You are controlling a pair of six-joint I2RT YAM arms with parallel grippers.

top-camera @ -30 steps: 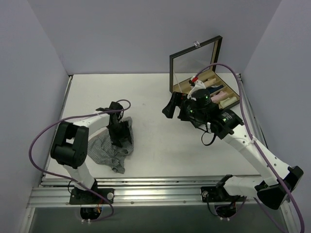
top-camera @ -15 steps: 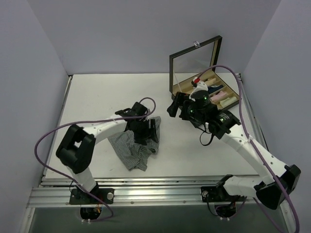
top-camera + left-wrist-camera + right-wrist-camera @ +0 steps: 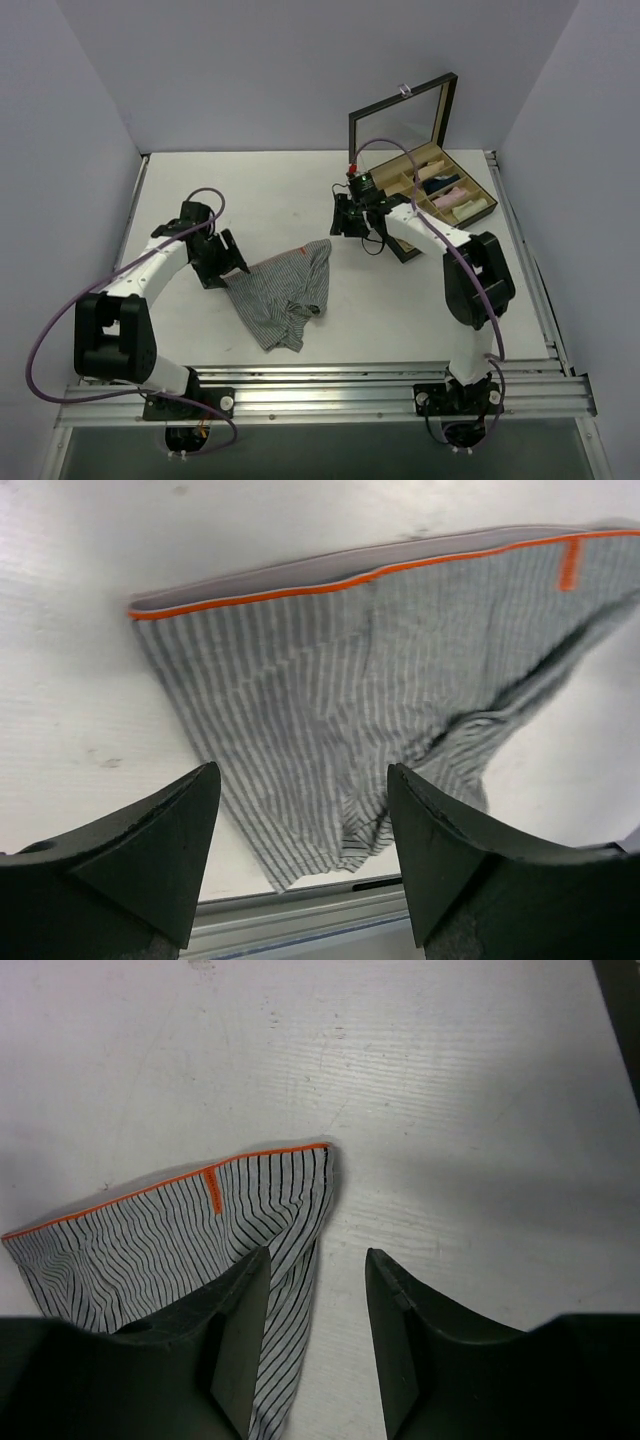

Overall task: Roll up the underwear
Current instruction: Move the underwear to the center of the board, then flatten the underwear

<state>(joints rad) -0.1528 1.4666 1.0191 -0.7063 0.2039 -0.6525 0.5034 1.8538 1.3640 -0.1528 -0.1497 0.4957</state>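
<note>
Left claw (image 3: pixel 302 772) wide over underwear (image 3: pixel 340 670), seemingly not touching.

The top camera looked down from high behind the near edge, taking in the whole bench (image 3: pixel 280 190). Each wrist camera looked down close past its own fingers (image 3: pixel 130 850) at the bench, and all three views shared the underwear (image 3: pixel 285 290).

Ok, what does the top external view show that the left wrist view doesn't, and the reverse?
Only the top view: the right claw near a waistband corner of the underwear, and the open box of rolled garments at the back right. Only the left wrist view: the small orange tab under the waistband, close up. Both: the underwear lying loose on the table and the open left claw at its edge, holding nothing.
</note>
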